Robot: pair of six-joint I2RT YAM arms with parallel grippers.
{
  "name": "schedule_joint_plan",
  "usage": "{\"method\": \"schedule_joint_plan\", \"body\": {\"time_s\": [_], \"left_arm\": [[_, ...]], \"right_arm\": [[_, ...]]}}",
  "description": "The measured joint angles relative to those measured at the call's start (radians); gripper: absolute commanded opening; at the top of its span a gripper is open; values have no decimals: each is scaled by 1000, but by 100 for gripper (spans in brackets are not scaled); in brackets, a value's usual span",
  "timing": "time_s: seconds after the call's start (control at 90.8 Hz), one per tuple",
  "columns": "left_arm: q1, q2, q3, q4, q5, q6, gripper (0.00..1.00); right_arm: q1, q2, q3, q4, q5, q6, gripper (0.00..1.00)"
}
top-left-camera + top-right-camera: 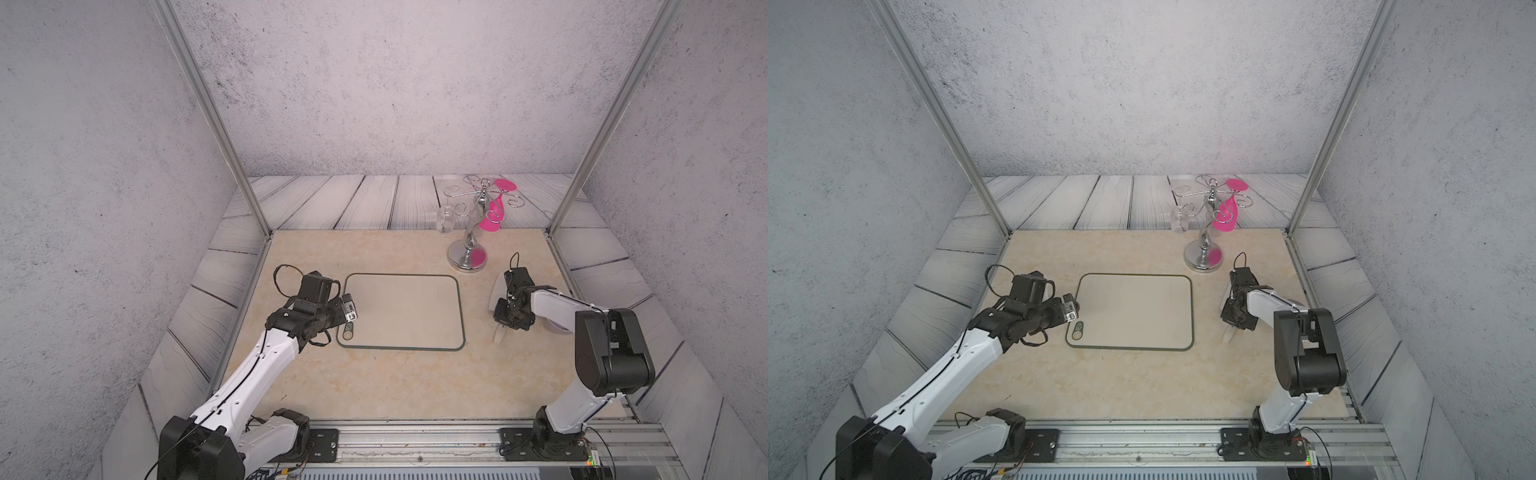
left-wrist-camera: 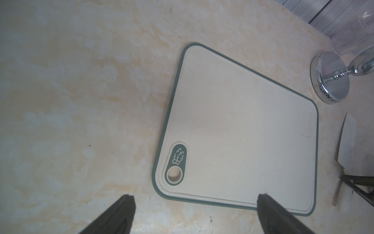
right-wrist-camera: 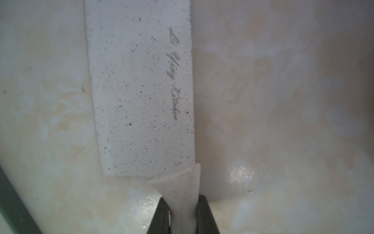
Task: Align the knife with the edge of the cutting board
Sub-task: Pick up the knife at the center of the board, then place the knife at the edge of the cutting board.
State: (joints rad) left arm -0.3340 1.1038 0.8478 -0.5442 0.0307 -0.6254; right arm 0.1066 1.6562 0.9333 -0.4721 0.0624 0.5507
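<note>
knife: small white cleaver-shaped knife point(image 3: 139, 91) sits near the large beige green-rimmed cutting board point(image 1: 403, 311), off the short side away from its hole, not touching.
right gripper point(image 3: 183, 204): clenched on the cream handle.
left gripper point(image 2: 194, 199): spread, empty, at the board's hole end.
risk: your narrow grip could let the blade pivot or ride onto the board's rim.
hidden: blade tip is cut off; you can't tell whether the knife is lifted.

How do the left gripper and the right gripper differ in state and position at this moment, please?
The left gripper has its jaws wide open and empty; the right gripper has its jaws shut on the knife handle. The left gripper hangs at the cutting board side with the handle hole; the right gripper is beyond the opposite side, off the board. Both have dark jaws.
</note>
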Motion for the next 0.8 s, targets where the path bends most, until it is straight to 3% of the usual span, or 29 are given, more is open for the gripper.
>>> {"method": "schedule_joint_plan", "body": {"time_s": [0.385,0.804], "left_arm": [[0,0,0,0,2,-3,100],[-6,13,0,0,23,-7,100]], "right_arm": [[79,-137,-3,-41,51,6,7],[311,-280,-35,-123,101,81,7]]}}
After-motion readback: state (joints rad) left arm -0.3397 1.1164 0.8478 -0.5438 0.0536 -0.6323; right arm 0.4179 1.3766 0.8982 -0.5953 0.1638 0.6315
